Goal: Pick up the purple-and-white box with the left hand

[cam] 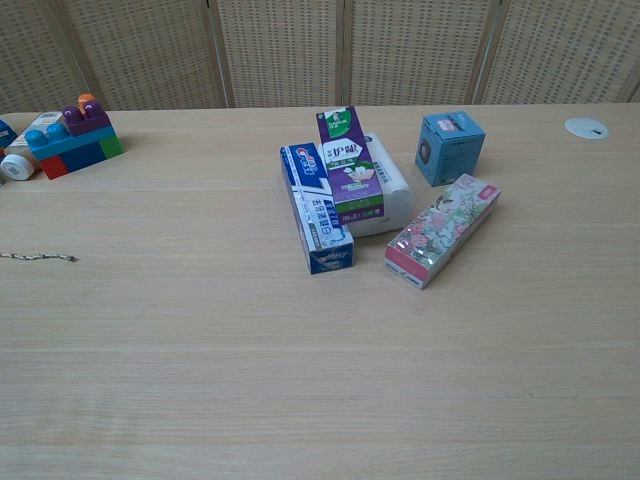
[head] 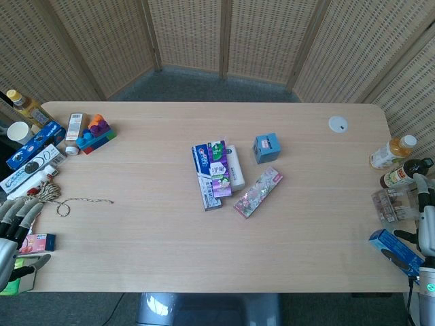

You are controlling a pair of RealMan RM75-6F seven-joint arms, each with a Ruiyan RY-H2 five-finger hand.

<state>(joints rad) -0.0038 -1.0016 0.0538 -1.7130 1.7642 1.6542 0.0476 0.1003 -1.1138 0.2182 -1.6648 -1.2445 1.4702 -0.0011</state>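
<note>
Spanning both views, a pale wood-grain table (head: 170,251) with rounded far corners, backed by folding woven-cane screens (head: 190,34) and a strip of grey floor (head: 204,85).

Lying near the table's middle, the purple-and-white box (head: 219,168), long side running away from the robot, on top of a blue-and-white toothpaste box (head: 204,175) on its left and a white packet (head: 236,167) on its right. Just right of these, a floral pink box (head: 258,192) set at an angle, and beyond it a small blue cube box (head: 267,147) standing apart. Farther right, near the far edge, a small white round cap (head: 338,123).

Crowding the left edge: coloured building blocks (head: 95,133), cookie packs (head: 30,156), a bottle (head: 24,105), a paper cup (head: 19,131) and a loose length of twine (head: 68,202). Along the right edge: two drink bottles (head: 393,152), a clear container (head: 394,204) and a blue box (head: 395,250).

Hovering at the near left corner in the head view, the left hand (head: 15,227), fingers spread and holding nothing, well apart from the purple-and-white box. Showing only partly at the right edge, the right hand (head: 427,217), wide open. Neither hand visible from the chest view.
</note>
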